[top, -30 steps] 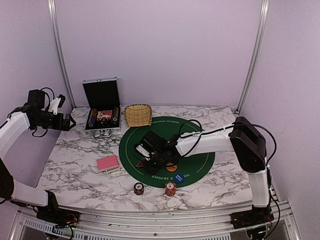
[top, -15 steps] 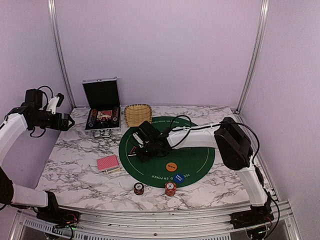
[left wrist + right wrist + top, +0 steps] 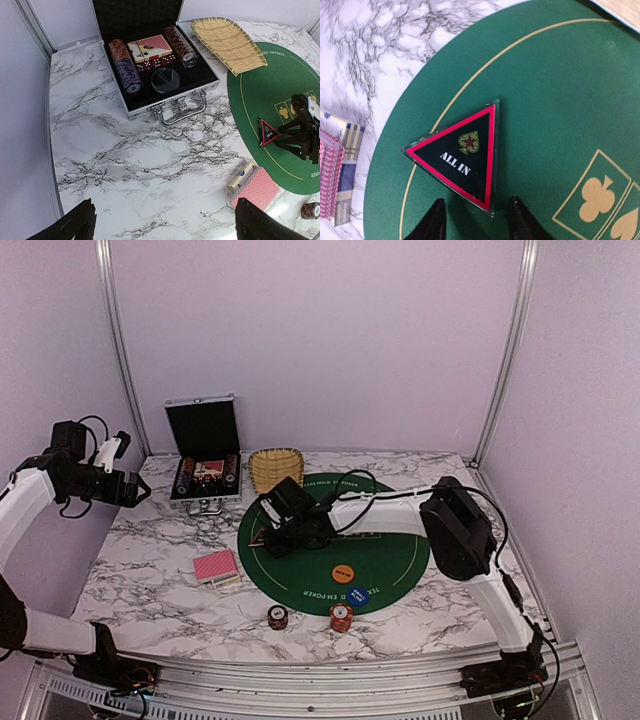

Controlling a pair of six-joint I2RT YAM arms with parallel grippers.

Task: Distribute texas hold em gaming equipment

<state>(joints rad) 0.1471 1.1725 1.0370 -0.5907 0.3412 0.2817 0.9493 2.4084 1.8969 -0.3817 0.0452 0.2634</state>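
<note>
Holds the right end effector point(image 3: 477, 220) low over the green mat point(image 3: 560, 100), fingers spread and pinching nothing. Finds the dark triangular marker point(image 3: 462, 155), lettered ALL IN, lying flat on the mat just ahead of the fingertips. Places its nearest corner between them, touching neither, on the side of the mat toward the tabletop's point(image 3: 150, 150) left edge, across the gold ring. Reads as the release of that marker, with most of the distributing not yet done.

To finish it well:
- Widen the spread a little.
- Lift straight up, never sideways, so as not to catch that corner and drag or spin the piece.
- Check afterwards for a flat lie.

Shows the left end effector point(image 3: 165, 225) raised over the tabletop's left edge, spread wide and empty.

Counts, going outward:
- 1 triangular marker.
- 1 orange disc point(image 3: 343, 573) and 1 blue disc point(image 3: 358, 594) on the mat's near side.
- 2 small stacks of poker chips point(image 3: 278, 617) by the tabletop's near edge.
- 1 pile of red-backed cards point(image 3: 216, 566) between the mat and the left edge.
- 1 open case point(image 3: 172, 100) at the far left corner, holding 1 more deck point(image 3: 150, 47), 2 rows of chips point(image 3: 125, 65) and red dice too small to count.
- 1 wicker basket point(image 3: 276, 469) at the far edge.
</note>
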